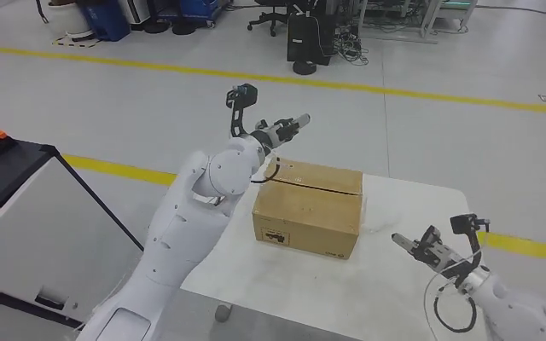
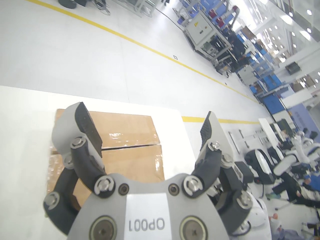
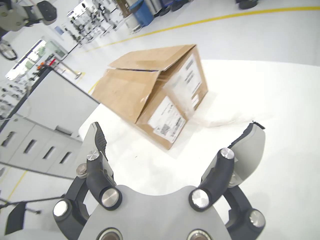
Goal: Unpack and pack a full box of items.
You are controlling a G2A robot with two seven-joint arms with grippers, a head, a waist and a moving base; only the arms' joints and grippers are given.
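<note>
1. Fingers [image 2: 87, 131] of the left gripper [image 2: 145, 111] stand spread wide apart; the right gripper [image 3: 175, 128] likewise has its fingers [image 3: 98, 136] splayed open.
2. The left gripper hangs in the air by the far left corner of the brown cardboard box [image 1: 307, 209]. The right gripper sits near and to the right, well apart from the box.
3. The box rests on the white rectangular table [image 1: 401, 281], its top flaps closed along a centre seam, with paper labels on its sides.

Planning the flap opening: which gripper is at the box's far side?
The left gripper, beyond the box's far edge; the right gripper sits nearer the robot, over the table.
</note>
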